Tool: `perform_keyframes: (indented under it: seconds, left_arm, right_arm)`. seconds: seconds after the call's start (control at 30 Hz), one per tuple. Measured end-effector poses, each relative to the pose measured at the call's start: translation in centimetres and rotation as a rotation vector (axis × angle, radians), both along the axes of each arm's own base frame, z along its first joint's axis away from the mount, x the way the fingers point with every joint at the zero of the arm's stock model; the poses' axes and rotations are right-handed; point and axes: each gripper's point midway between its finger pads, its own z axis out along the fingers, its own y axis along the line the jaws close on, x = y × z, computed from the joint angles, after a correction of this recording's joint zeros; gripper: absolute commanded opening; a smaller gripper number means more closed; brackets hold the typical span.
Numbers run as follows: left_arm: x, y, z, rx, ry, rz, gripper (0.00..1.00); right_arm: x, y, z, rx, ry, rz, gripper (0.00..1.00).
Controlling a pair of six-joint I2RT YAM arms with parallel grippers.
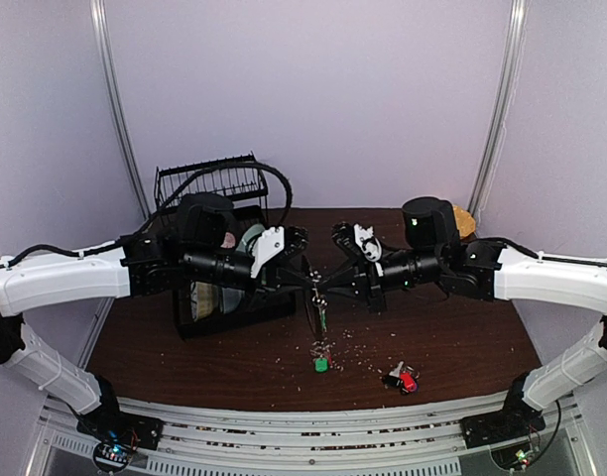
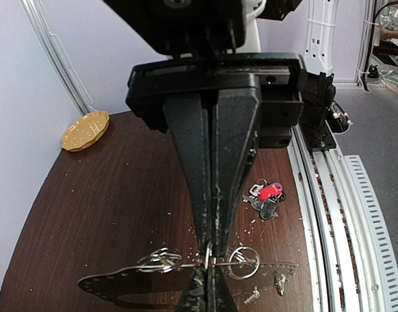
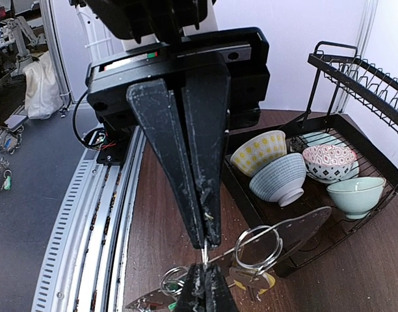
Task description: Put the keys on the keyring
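Note:
Over the table's middle, my left gripper (image 1: 311,281) and right gripper (image 1: 329,284) meet tip to tip. Both are shut on the thin grey keyring (image 1: 316,315), which hangs edge-on below them. In the left wrist view the keyring (image 2: 121,279) carries two small split rings (image 2: 161,260) either side of my left gripper (image 2: 209,250). In the right wrist view a key with a yellow tag (image 3: 268,281) hangs from the keyring (image 3: 296,227) beside my right gripper (image 3: 205,242). A green-tagged key (image 1: 321,364) hangs from the keyring too, and a bunch with red and black tags (image 1: 403,378) lies on the table.
A black dish rack (image 1: 209,183) stands at the back left, holding several bowls (image 3: 278,179). A tan plate (image 2: 86,130) lies at the back right corner. Pale crumbs are scattered over the brown table (image 1: 462,337). Metal rails (image 1: 303,421) run along the near edge.

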Motion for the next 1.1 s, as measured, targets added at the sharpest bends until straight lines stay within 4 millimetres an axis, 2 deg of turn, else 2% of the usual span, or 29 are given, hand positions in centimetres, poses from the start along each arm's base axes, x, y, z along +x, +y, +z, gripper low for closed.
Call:
perform_keyframes:
  seconds: [0.33,0.43,0.53,0.6,0.9,1.03,1.1]
  left_arm:
    - [0.64,-0.20,-0.18,-0.050,0.011,0.041,0.00]
    - [0.84,-0.39,-0.27,-0.056,0.028,0.051,0.11]
    - [0.86,-0.47,-0.21,-0.065,0.034,0.053,0.08]
    - [0.83,-0.52,-0.21,-0.069,0.036,0.051,0.00]
    - [0.68,-0.61,-0.17,-0.093,0.044,0.045,0.00]
    - [0.61,-0.49,-0.13,-0.107,0.035,0.046,0.00]
    - [0.64,-0.43,-0.14,-0.109,0.032,0.050,0.00]
  right_arm:
    - [0.44,-0.18,-0.05,-0.002,0.011,-0.020,0.00]
    - [0.55,-0.24,-0.09,-0.002,0.023,-0.027,0.00]
    - [0.64,-0.23,-0.01,0.002,0.026,-0.029,0.00]
    - [0.64,-0.17,0.19,0.010,0.024,-0.027,0.00]
    - [0.76,-0.17,0.30,0.015,0.021,-0.030,0.00]
    - [0.77,-0.16,0.32,0.016,0.022,-0.031,0.05]
    - [0.77,-0.16,0.32,0.016,0.028,-0.033,0.15]
